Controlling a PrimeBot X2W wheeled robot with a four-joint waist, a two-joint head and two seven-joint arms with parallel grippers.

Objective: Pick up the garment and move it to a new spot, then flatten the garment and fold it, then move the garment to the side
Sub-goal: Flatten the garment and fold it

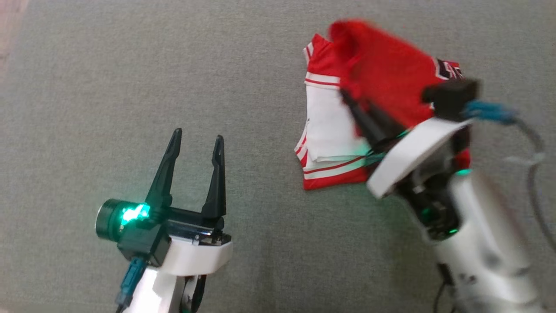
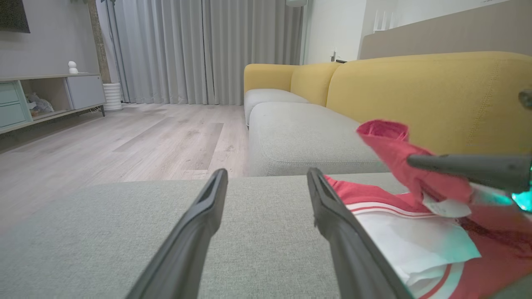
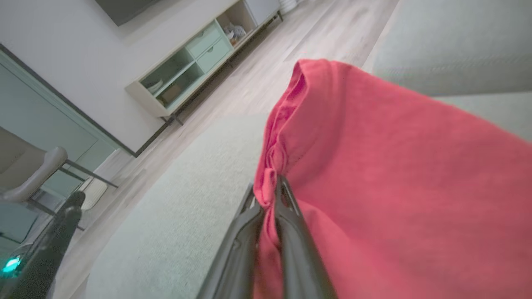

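1. Right end effector (image 3: 272, 189) clamps a red flap of the garment (image 1: 330, 121), raised over the rest lying on the grey sofa seat (image 1: 108, 65), probably mid-fold.
2. Left end effector (image 1: 197, 135) waits released, apart, giving clearance.

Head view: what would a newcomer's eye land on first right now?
The red-and-white garment at upper right, bright against the grey cushion. The right gripper is shut on a red flap, holding it up over the rest. The left gripper hangs open at lower left, apart from the cloth.
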